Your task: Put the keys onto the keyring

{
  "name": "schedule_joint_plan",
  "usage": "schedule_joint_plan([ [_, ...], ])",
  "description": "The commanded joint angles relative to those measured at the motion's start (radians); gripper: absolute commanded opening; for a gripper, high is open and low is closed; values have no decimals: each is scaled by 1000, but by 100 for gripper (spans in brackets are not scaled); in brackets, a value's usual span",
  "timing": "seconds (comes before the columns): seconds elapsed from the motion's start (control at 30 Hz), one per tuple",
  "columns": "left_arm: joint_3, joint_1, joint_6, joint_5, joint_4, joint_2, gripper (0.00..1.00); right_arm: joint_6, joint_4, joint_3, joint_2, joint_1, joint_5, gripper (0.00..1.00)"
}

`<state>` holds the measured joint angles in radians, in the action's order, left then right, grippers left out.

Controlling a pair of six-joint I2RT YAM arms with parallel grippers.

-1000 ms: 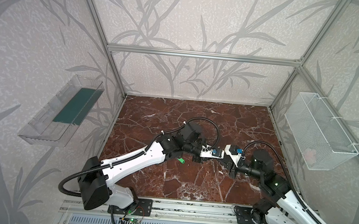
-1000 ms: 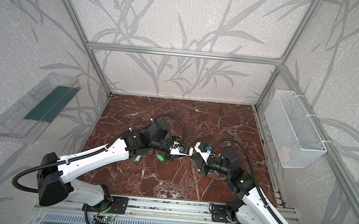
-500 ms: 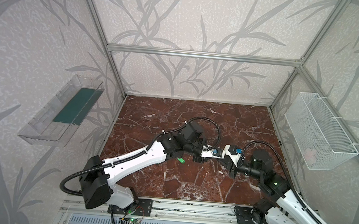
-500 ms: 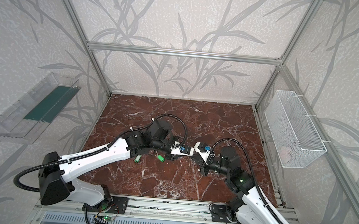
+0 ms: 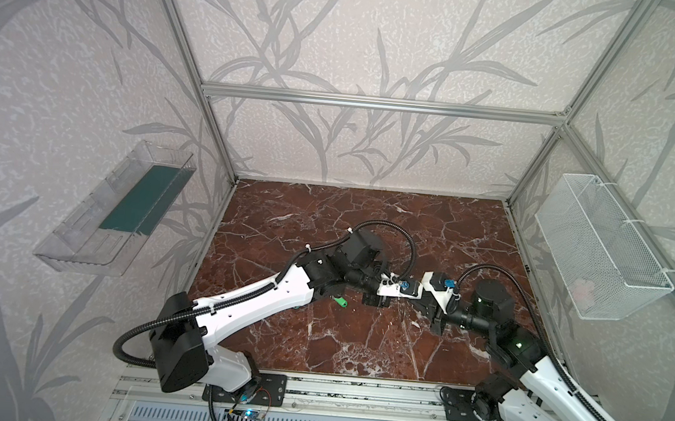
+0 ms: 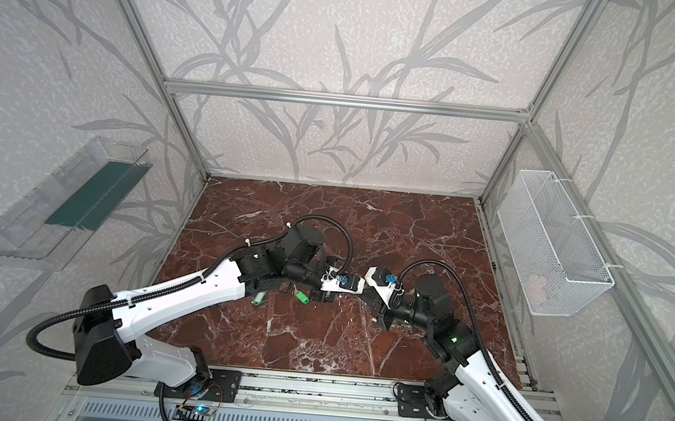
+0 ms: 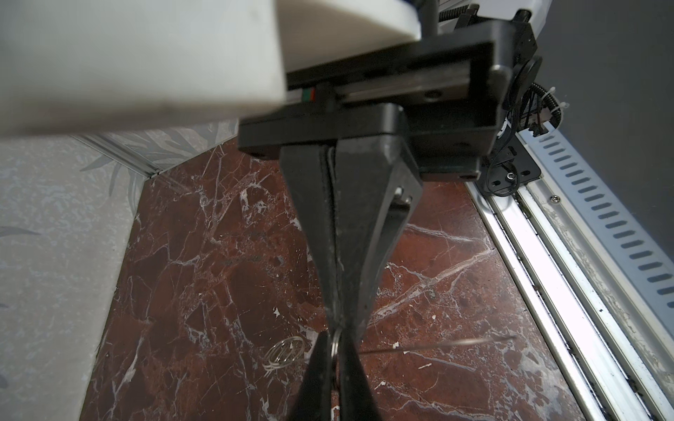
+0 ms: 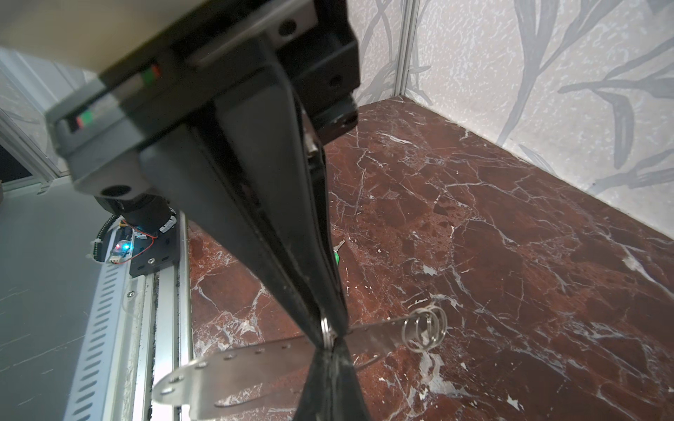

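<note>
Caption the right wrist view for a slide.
Right hand, shut, pinches a wire ring above the marble floor, beside a flat metal plate.

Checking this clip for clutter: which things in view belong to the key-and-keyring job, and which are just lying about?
Job: keys on the floor; keyring plate; split ring, pinched by left hand and right hand.
Lying about: clear wall tray; wire basket.

Both pincers clamped — tips meeting.
</note>
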<state>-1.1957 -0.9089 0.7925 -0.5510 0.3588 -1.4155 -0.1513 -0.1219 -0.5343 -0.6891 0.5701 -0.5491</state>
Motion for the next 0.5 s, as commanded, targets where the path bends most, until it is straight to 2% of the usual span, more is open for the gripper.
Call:
schedule_joint_plan([
  [0.0, -31, -3, 27, -21, 27, -12, 0, -5, 15, -34, 15, 7, -21, 0],
  [0.1, -31, -1, 11, -41, 27, -9, 0, -9, 15, -25, 21, 7, 0, 1],
  [0.17, -29, 6, -6, -65, 24, -7, 0, -15, 25, -10, 38, 7, 34, 10],
  [0.27, -4, 33, -68, -130, -32, 11, 0, -18, 67, 36, 91, 7, 72, 17],
  [0.47, 70, 84, -224, -264, -220, 46, 0, 14, 133, 96, 174, 7, 84, 18],
])
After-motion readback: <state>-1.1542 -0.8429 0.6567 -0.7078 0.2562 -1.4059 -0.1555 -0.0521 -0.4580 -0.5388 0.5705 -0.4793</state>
